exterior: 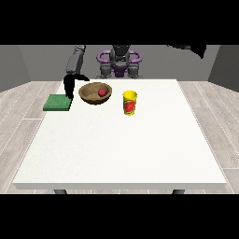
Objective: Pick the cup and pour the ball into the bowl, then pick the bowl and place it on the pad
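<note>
A red ball (101,92) is seen already lying in the wooden bowl (88,95), with the yellow cup (130,102) stood upright on the white worktop (121,149) just beside it and the green pad (57,102) at the bowl's other side. The robot hand at the view's left (69,86) is held between pad and bowl, its fingers pointed down, though whether they are spread or curled cannot be told. If the bowl's rim is caught off-centre or tilted in the lift, the ball could be rolled out before the pad is reached; the other robot hand is seen at the view's top right edge.
</note>
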`<control>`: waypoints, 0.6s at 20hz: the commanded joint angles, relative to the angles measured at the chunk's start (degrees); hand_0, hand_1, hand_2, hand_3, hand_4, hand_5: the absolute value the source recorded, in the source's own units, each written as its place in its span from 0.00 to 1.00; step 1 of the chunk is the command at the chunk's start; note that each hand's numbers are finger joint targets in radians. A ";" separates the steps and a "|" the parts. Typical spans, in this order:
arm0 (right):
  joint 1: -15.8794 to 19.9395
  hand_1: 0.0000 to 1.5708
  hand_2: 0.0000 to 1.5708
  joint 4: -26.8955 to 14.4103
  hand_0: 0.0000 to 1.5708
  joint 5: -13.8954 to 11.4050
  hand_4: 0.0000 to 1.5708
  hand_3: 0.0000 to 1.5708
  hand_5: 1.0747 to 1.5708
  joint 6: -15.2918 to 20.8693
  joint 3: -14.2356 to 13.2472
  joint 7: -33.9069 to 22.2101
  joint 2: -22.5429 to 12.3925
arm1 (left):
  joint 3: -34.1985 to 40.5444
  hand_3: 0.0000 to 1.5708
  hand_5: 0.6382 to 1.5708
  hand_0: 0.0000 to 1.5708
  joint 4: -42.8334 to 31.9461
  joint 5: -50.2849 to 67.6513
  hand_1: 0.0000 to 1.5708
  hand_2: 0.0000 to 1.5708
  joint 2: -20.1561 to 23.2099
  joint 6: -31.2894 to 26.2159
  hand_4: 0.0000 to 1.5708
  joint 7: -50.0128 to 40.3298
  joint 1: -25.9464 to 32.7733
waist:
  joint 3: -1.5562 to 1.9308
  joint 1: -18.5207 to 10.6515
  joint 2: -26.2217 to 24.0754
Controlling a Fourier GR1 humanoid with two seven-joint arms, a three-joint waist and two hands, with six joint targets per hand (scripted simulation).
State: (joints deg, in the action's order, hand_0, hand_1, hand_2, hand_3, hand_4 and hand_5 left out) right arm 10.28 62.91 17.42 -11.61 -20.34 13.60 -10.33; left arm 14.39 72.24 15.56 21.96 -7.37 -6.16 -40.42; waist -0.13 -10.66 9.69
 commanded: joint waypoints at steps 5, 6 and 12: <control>5.68 0.00 0.00 -10.46 0.00 -1.35 0.00 0.00 0.99 -0.15 0.50 5.14 0.15 | 8.69 0.00 0.93 0.00 -3.84 7.88 0.00 0.00 9.60 -10.44 0.18 1.95 2.79 | 0.15 2.03 2.58; 7.25 0.00 0.00 -13.03 0.00 -3.38 0.00 0.00 1.00 1.24 2.66 6.32 2.11 | 8.00 0.00 0.93 0.00 -3.51 7.77 0.00 0.00 9.49 -8.91 0.17 -0.88 2.05 | 0.16 3.05 1.10; 9.15 0.00 0.00 -20.38 0.00 -4.32 0.00 0.00 1.00 1.28 1.40 12.28 1.16 | 10.25 0.00 0.93 0.00 -2.21 11.04 0.00 0.00 12.84 -10.30 0.17 -3.33 1.82 | 0.20 2.05 2.83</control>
State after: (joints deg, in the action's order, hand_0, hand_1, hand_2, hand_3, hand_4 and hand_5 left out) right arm 16.36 49.97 14.07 -11.34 -18.17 22.64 -8.79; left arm 24.15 68.45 24.98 34.05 -17.75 -7.65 -38.60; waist -0.86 -7.79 11.15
